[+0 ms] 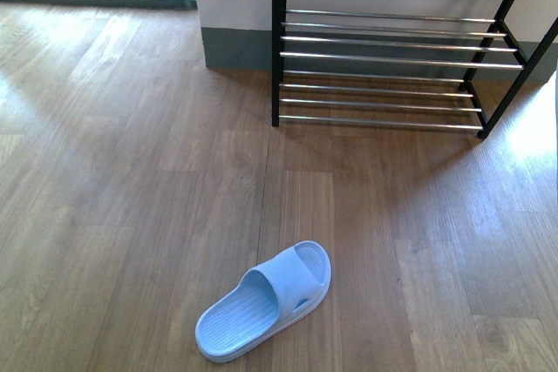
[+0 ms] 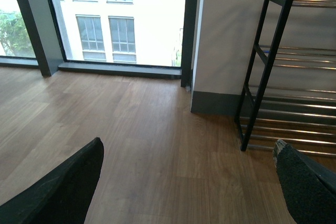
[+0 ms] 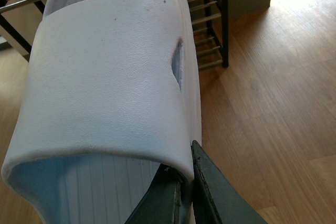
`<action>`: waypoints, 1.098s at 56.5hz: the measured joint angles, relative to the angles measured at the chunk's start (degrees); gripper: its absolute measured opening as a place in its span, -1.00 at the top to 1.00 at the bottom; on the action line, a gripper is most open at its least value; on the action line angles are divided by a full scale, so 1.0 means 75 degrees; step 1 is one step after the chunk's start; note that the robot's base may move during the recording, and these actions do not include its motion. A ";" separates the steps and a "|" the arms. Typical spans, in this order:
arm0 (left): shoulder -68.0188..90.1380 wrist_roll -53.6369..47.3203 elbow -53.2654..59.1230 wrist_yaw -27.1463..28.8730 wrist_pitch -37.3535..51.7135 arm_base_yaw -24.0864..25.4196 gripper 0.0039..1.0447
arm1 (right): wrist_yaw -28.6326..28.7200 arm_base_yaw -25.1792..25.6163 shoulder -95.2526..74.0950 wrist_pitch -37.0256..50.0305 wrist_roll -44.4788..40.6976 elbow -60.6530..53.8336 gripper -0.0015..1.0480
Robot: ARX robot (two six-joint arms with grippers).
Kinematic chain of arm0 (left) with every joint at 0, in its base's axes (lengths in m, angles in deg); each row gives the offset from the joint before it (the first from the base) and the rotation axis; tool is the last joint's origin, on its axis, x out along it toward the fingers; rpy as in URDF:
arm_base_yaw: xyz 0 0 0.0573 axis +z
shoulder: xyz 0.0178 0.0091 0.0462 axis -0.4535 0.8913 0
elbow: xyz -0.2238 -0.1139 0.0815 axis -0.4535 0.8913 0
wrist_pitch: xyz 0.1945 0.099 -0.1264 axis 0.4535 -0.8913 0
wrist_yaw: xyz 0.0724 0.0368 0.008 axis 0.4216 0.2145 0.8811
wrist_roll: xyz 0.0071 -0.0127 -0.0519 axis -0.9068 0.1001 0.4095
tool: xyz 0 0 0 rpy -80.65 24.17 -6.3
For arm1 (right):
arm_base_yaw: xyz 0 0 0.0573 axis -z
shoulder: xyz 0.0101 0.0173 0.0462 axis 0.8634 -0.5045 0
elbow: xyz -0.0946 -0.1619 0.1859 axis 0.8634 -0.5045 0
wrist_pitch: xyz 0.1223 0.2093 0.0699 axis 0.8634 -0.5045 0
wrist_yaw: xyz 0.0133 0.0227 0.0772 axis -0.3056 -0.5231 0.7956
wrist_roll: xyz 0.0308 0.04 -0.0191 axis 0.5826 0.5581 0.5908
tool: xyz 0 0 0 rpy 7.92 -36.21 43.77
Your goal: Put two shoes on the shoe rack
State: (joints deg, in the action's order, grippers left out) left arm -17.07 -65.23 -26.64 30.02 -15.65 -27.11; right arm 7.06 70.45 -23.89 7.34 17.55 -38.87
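Risk first: the right gripper [image 3: 186, 182] is pinching the held slipper [image 3: 105, 77] only by the thin edge of its strap, with the jaws pressed together on that lip. The grip looks shallow to me, so the soft foam may be bending or slipping out during a swing toward the shoe rack [image 3: 224, 19]. The rack's shelves are just thin chrome bars with gaps. A slipper going down tilted or short could be tipping through or hanging off the front bar. The held slipper is also filling most of the right wrist view, so aiming from that camera is looking hard.

The second one, the floor slipper [image 1: 261, 302], is lying on the wood floor [image 1: 105, 215], well apart from the shoe rack [image 1: 277, 41], toe pointing roughly toward it. Neither slipper is sitting on the rack yet, and no arm is showing in the front view.

The left gripper [image 2: 184, 192] is hanging spread wide with nothing between its fingers [image 2: 58, 187], looking toward the window [image 2: 121, 19] and the rack's side frame [image 2: 265, 66].

Looks: both are pale blue foam slides, not lace-ups. Each has a wide strap with a slit vent and a ribbed footbed. The held one is showing small dark specks on the strap. They are looking light and squashy, so easy to deform under a pinch.
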 joint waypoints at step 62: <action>1.4332 -0.2127 -0.4741 -0.0175 0.3955 -0.2637 -0.83 | 0.0003 0.0000 0.0000 0.0000 0.0000 0.0000 0.97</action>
State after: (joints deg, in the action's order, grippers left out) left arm 90.43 -81.19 -62.21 28.70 14.01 -46.89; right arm 7.08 70.45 -23.89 7.34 17.55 -38.87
